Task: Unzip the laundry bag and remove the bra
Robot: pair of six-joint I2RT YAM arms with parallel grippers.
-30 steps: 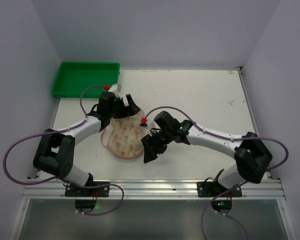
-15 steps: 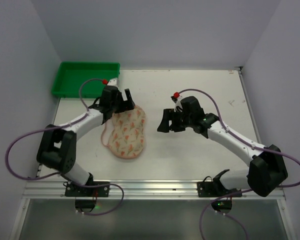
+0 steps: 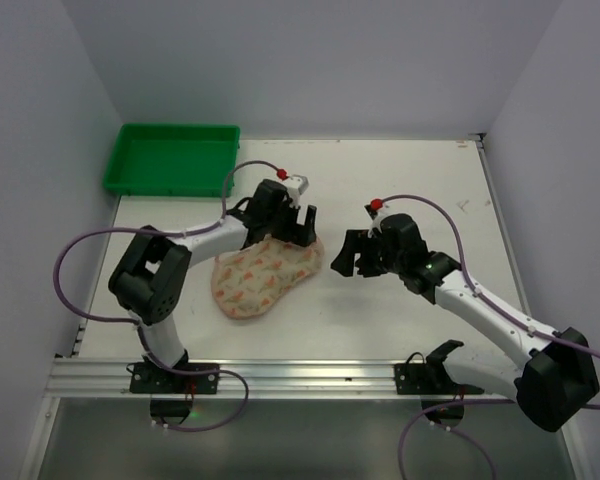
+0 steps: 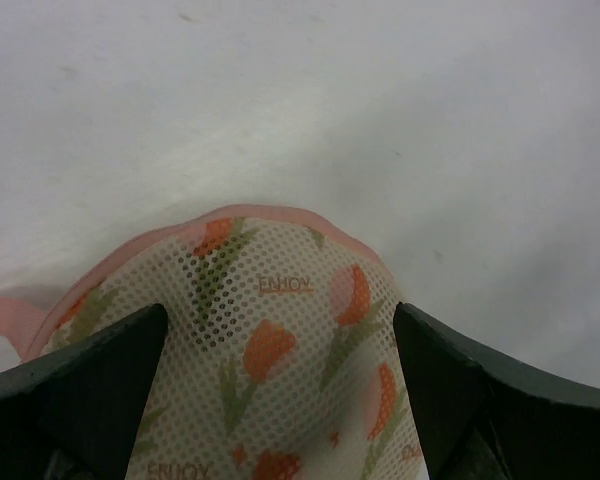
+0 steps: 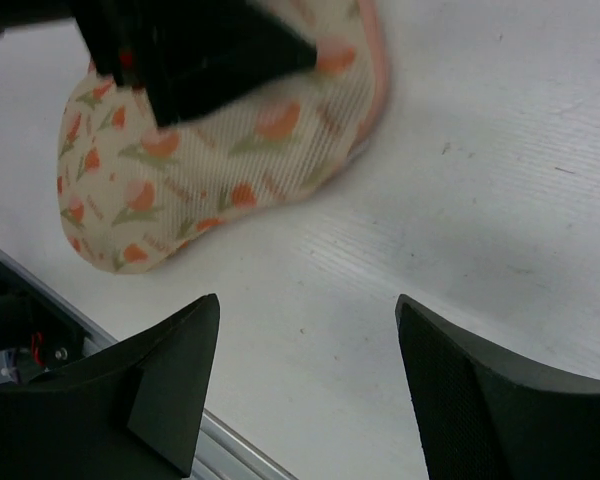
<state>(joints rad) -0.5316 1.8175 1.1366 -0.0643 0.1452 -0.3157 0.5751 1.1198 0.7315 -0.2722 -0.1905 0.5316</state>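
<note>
Cream, tulip-printed laundry bag (image 3: 265, 272) lies slantwise on the bench (image 3: 410, 180), apparently closed with no bra showing, the left end effector (image 3: 302, 230) spread wide astride its far end, nearer than the less widely opened right end effector (image 3: 350, 262) just beside that end.

Left wrist camera, seen from my remote desk: left gripper (image 4: 278, 315) at laundry bag (image 4: 280, 375), jaws spread wide, dark fingers (image 4: 80, 390) flanking bag's rounded end. Can't tell from here whether they press fabric. Cream mesh, orange tulip print, green stems, word ENJOY legible. Pink zipper rim (image 4: 280, 212) curves round far edge; pink loop (image 4: 5, 312) trails left. White table (image 4: 380, 90) beyond, faintly scuffed.
</note>
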